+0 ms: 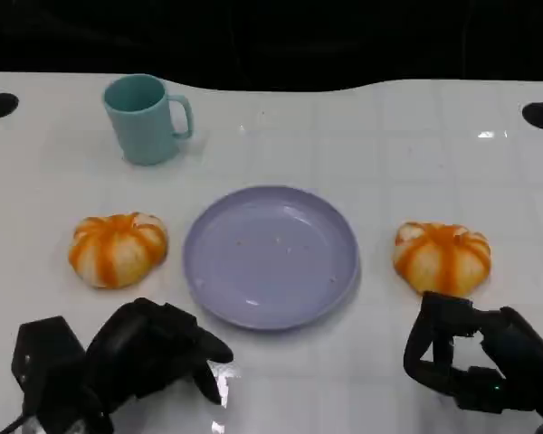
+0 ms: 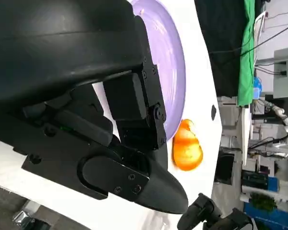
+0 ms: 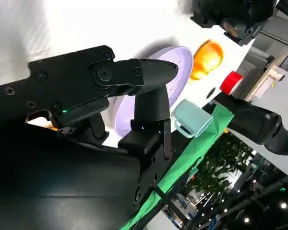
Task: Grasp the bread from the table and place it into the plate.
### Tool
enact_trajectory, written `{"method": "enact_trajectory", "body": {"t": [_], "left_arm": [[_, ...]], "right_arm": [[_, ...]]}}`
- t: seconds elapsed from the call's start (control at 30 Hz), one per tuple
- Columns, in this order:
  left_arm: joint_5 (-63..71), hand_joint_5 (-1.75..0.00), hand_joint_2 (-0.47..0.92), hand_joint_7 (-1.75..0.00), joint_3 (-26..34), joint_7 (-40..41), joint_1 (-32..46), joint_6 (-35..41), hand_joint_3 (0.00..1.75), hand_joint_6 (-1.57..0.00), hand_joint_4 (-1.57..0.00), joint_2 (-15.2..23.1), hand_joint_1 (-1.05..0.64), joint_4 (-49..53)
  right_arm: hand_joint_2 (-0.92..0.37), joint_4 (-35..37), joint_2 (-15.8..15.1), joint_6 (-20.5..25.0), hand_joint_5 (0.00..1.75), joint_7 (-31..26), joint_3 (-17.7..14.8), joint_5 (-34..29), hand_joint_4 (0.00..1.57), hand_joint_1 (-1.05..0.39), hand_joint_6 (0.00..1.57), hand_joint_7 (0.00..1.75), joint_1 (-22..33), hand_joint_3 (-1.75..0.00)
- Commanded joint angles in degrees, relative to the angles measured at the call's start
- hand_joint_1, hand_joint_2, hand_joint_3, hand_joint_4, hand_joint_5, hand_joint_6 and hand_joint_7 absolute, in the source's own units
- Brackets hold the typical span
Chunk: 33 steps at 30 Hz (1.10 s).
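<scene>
Two orange-and-white striped bread buns lie on the white table, one on each side of a lavender plate (image 1: 339,271). The left bread (image 1: 118,249) sits ahead of my left hand (image 1: 140,357), which holds nothing and has its fingers apart. The right bread (image 1: 442,258) lies just beyond the fingers of my right hand (image 1: 471,357), which is nearly closed. The left wrist view looks across the plate (image 2: 175,62) to the right bread (image 2: 186,149) and my right hand (image 2: 209,218). In the right wrist view are the plate (image 3: 180,72), the left bread (image 3: 206,60) and my left hand (image 3: 230,17).
A teal mug (image 1: 147,117) stands at the back left, behind the left bread, and also appears in the right wrist view (image 3: 192,120). Two black holes (image 1: 0,104) (image 1: 541,115) mark the table's far corners. A red knob (image 3: 230,82) sits off the table.
</scene>
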Motion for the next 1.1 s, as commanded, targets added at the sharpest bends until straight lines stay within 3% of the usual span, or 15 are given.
{"method": "enact_trajectory", "body": {"t": [0.03, 0.2, 0.3, 0.43, 0.57, 0.73, 0.93, 1.1], "left_arm": [[-0.5, -0.84, 0.92, -0.08, 0.5, -0.6, -0.2, 0.0, 0.03, -1.57, -1.34, 1.1, -1.05, 0.3], [-0.8, -0.84, 0.92, -0.08, 0.5, -0.8, -0.2, 0.3, 0.03, -1.57, -1.34, 1.0, -1.05, 0.2], [-0.8, -0.84, 0.92, -0.08, 0.5, -0.9, -0.3, -0.1, 0.03, -1.57, -1.34, 1.0, -1.05, 0.5], [-1.2, -0.84, 0.92, -0.08, 0.8, -1.2, -0.5, 0.5, 0.03, -1.57, -1.34, 1.0, -1.05, 0.8], [-1.0, -0.83, 0.91, -0.08, 0.8, -1.0, -0.6, 0.4, 0.02, -1.57, -1.34, 1.1, -1.05, 1.1], [-0.9, -0.83, 0.92, -0.08, 0.8, -1.0, -0.4, 0.3, 0.02, -1.57, -1.34, 1.1, -1.05, 1.0], [-0.6, -0.83, 0.92, -0.08, 0.7, -0.8, -0.4, -0.6, 0.04, -1.57, -1.34, 1.2, -1.05, 1.0], [-0.3, -0.83, 0.92, -0.08, 0.7, -0.3, -0.4, -0.5, 0.04, -1.57, -1.35, 1.3, -1.05, 1.1]], "right_arm": [[-0.92, 0.4, -0.7, -1.1, 1.75, -0.2, -0.5, 0.0, 0.81, -0.43, 0.65, 1.72, -0.6, -0.24], [-0.92, -0.6, -0.7, -0.2, 1.75, -0.4, -0.8, 0.1, 0.79, -0.44, 0.63, 1.7, -0.3, -0.23], [-0.92, -1.4, -0.7, -0.2, 1.74, -1.0, -1.2, -0.1, 0.71, -0.47, 0.61, 1.49, -0.4, -0.28], [-0.92, -3.1, -0.5, 0.6, 1.61, -1.3, -1.7, 0.5, 0.65, -0.48, 0.58, 1.17, -0.3, -0.28], [-0.92, -5.0, -0.5, 1.4, 1.53, -1.3, -2.4, 0.8, 0.54, -0.47, 0.49, 1.01, -0.3, -0.28], [-0.92, -8.8, -1.1, 4.3, 1.09, -0.7, -3.6, 1.7, 0.46, -0.48, 0.42, 0.62, 0.1, -0.21], [-0.92, -12.0, -2.9, 6.8, 0.81, -1.9, -4.8, -2.4, 0.31, -0.47, 0.46, 0.24, -0.2, -0.16], [-0.92, -15.4, -5.7, 11.7, 0.65, -2.8, -5.1, -9.3, 0.23, -0.49, 0.39, 0.08, -1.0, -0.13]]}}
